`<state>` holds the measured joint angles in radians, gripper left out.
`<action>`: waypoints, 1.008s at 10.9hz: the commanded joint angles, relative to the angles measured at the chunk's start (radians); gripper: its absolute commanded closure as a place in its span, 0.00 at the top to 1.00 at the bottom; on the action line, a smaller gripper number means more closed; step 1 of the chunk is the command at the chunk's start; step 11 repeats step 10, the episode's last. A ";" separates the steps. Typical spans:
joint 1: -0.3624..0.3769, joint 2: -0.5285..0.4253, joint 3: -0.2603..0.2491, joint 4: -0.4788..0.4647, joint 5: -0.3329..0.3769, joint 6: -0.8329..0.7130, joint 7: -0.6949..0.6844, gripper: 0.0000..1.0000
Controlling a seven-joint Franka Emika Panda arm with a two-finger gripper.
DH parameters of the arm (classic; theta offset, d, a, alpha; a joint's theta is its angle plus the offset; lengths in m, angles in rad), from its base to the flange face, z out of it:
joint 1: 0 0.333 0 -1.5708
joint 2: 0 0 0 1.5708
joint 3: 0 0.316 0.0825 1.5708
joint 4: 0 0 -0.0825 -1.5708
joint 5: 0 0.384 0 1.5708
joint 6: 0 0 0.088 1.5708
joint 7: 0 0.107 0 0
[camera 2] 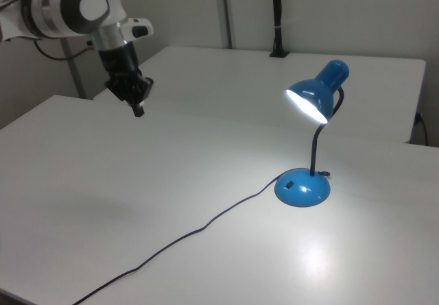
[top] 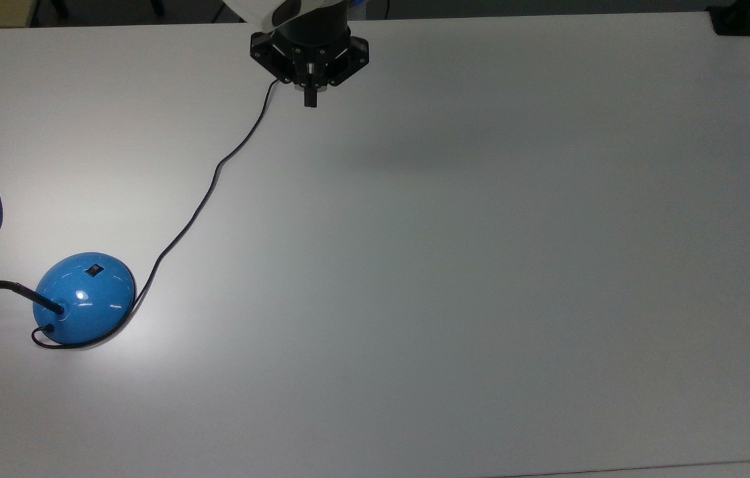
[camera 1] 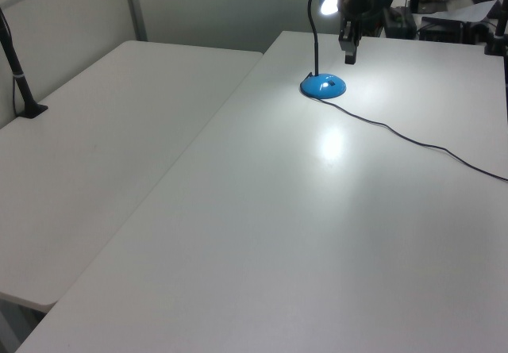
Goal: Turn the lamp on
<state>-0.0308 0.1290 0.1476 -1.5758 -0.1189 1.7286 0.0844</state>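
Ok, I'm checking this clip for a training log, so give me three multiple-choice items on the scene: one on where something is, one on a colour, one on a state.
1. In the top view, where is the gripper?
A. Touching the lamp base
B. High near the top edge, far from the lamp base
C. At the table's bottom right corner

2. What colour is the lamp's shade?
A. Red
B. Blue
C. White

3. What state is the lamp in?
A. Lit
B. Dark
C. Tipped over

Answers:
1 B: the gripper hangs over the table, well apart from the lamp base.
2 B: the shade is glossy blue in the right view.
3 A: the lamp stands upright, its shade glows and a bright patch lies on the table.
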 commanded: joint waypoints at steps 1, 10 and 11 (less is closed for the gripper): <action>0.128 -0.054 -0.095 0.000 0.007 -0.095 -0.038 0.48; 0.206 -0.088 -0.154 0.002 0.004 -0.192 -0.005 1.00; 0.206 -0.088 -0.154 0.002 0.004 -0.192 -0.005 1.00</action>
